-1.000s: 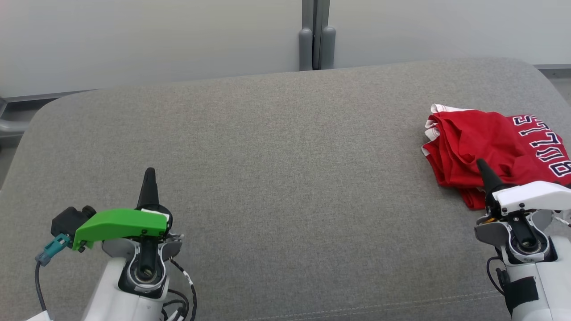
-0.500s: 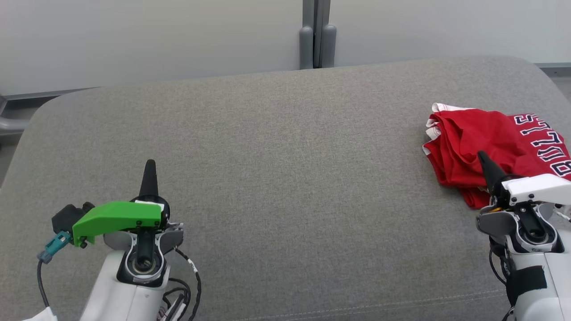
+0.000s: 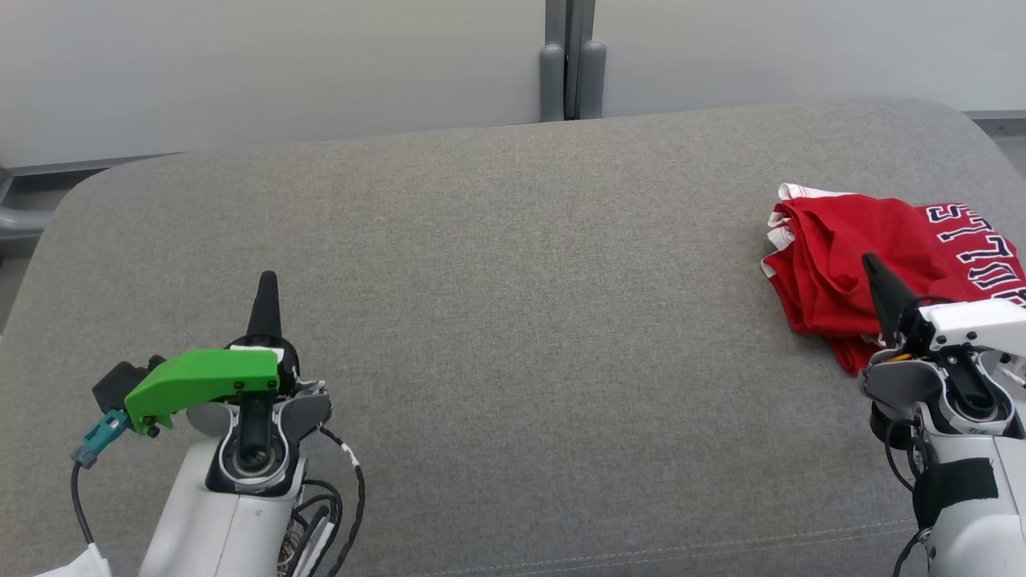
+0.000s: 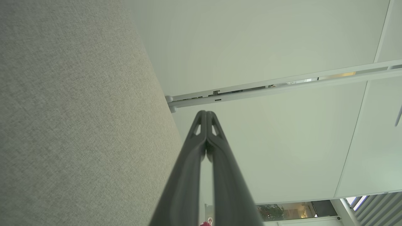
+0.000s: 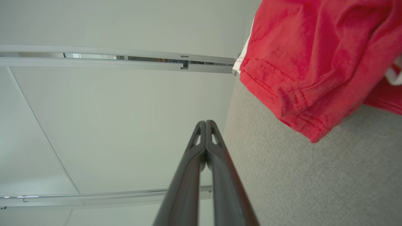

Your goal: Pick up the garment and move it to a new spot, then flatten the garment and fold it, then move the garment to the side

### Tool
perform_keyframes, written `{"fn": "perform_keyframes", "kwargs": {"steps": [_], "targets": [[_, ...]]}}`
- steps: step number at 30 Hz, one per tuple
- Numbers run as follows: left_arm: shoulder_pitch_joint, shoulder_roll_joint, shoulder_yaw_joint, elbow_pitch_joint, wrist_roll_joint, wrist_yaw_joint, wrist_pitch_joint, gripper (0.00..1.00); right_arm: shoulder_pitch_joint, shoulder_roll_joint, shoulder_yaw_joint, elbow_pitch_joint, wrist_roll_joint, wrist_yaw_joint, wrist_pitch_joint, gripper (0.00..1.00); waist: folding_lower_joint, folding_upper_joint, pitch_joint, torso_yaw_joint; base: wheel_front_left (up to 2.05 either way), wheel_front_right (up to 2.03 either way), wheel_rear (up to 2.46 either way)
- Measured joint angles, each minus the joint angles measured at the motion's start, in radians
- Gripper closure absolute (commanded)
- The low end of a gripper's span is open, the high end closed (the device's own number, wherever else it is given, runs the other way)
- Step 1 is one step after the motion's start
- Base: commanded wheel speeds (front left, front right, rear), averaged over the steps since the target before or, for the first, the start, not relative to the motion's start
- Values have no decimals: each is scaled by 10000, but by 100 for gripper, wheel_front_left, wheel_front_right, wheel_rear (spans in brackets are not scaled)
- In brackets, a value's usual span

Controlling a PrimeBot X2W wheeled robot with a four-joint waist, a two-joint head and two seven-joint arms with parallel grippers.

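**A:** Pressing its two long dark fingers together on nothing, the left gripper (image 3: 264,290) is hovering above the near left part of the broad grey woven-fabric cushion (image 3: 513,320), tips aiming at the cushion's far edge.

**B:** Is the right gripper (image 3: 878,282) doing likewise?

**A:** Yes, its fingers are also meeting along their length and gripping nothing. It is hanging over the cushion's near right corner. The red cloth jersey with white trim and dark block lettering (image 3: 842,240) is lying just past its tips. Whether the tips are brushing the cloth, I am not managing to tell.

**B:** So where is the garment sitting?

**A:** It is resting on the cushion's right end, bunched in loose overlapping layers, with hem edges showing and lettering facing up.

**B:** How far is the job getting on?

**A:** I am leaving that open. A heap at the cushion's side is fitting a jersey waiting to be lifted to a fresh spot, and equally one folded roughly and set aside. The layers are looking too rumpled for a neat fold, so flattening may be remaining, though I am not claiming that firmly.
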Motion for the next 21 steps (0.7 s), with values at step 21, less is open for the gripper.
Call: {"fn": "perform_keyframes", "kwargs": {"steps": [21], "targets": [[-414, -247, 282, 349, -1271, -324, 88, 100, -553, -155, -240, 546, 1450, 0, 403, 100, 0, 0, 70, 30, 0, 0, 0]]}}
